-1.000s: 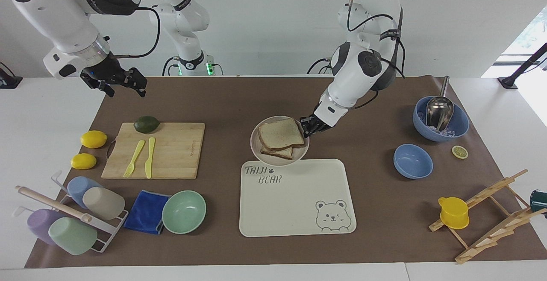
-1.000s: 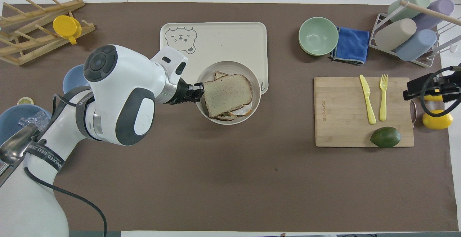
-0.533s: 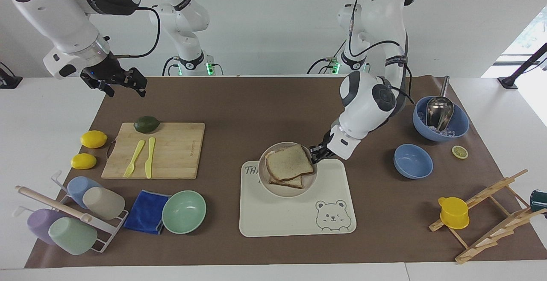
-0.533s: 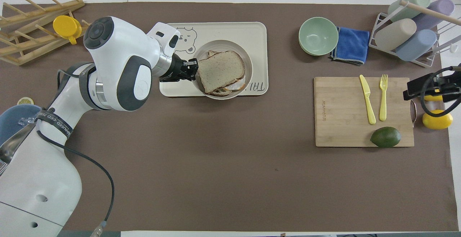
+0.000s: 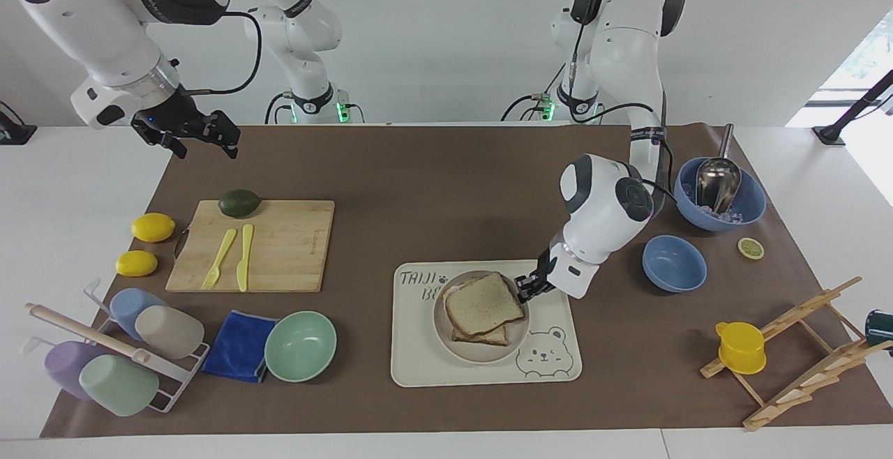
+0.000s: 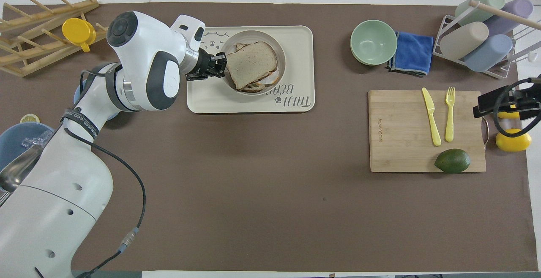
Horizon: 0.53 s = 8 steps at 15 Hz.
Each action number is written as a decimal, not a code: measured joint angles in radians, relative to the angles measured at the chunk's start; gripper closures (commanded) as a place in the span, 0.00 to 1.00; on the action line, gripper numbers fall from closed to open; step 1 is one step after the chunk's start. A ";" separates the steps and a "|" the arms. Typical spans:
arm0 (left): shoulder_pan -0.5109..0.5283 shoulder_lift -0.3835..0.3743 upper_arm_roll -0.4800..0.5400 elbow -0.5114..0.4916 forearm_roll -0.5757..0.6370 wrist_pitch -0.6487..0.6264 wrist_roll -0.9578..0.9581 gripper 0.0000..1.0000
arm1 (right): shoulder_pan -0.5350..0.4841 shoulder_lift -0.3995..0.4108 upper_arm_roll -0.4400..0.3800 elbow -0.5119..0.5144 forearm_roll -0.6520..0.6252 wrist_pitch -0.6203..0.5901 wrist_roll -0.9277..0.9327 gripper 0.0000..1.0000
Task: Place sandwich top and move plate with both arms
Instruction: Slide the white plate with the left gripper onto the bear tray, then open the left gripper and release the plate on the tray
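Note:
The sandwich top [image 5: 483, 302] lies on a lower slice on the round beige plate [image 5: 474, 353]. The plate is over the cream bear-printed tray [image 5: 432, 365]. My left gripper [image 5: 523, 290] is shut on the plate's rim at the side toward the left arm's end of the table. In the overhead view the left gripper [image 6: 220, 64] pinches the plate [image 6: 253, 36], with the sandwich top [image 6: 251, 63] on it. I cannot tell whether the plate rests on the tray [image 6: 296, 58] or hangs just above it. My right gripper [image 5: 202, 139] is open and empty, waiting above the mat's edge near the avocado.
A cutting board [image 5: 279, 250] bears an avocado [image 5: 239, 202], a yellow fork and a knife. Two lemons [image 5: 153, 227] lie beside it. A green bowl [image 5: 300, 345], a blue cloth and a cup rack stand nearby. Two blue bowls [image 5: 674, 262] and a wooden rack [image 5: 802, 361] are at the left arm's end.
My left gripper has carried the plate with the sandwich away from the robots, from the mat onto the tray's area. The right arm has not moved.

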 measured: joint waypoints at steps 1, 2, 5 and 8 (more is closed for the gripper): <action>0.000 0.002 -0.001 -0.008 0.000 0.011 0.000 1.00 | 0.000 0.000 0.000 0.000 0.000 0.000 0.000 0.00; -0.001 0.002 -0.001 -0.015 0.000 0.019 0.000 1.00 | 0.000 0.000 0.000 0.000 0.000 0.000 0.000 0.00; -0.001 0.002 -0.001 -0.028 0.000 0.024 0.000 0.72 | 0.000 0.000 0.000 0.000 0.000 0.000 0.000 0.00; 0.000 0.001 0.000 -0.028 0.044 0.024 0.002 0.00 | 0.000 0.000 0.000 0.000 0.000 0.000 0.000 0.00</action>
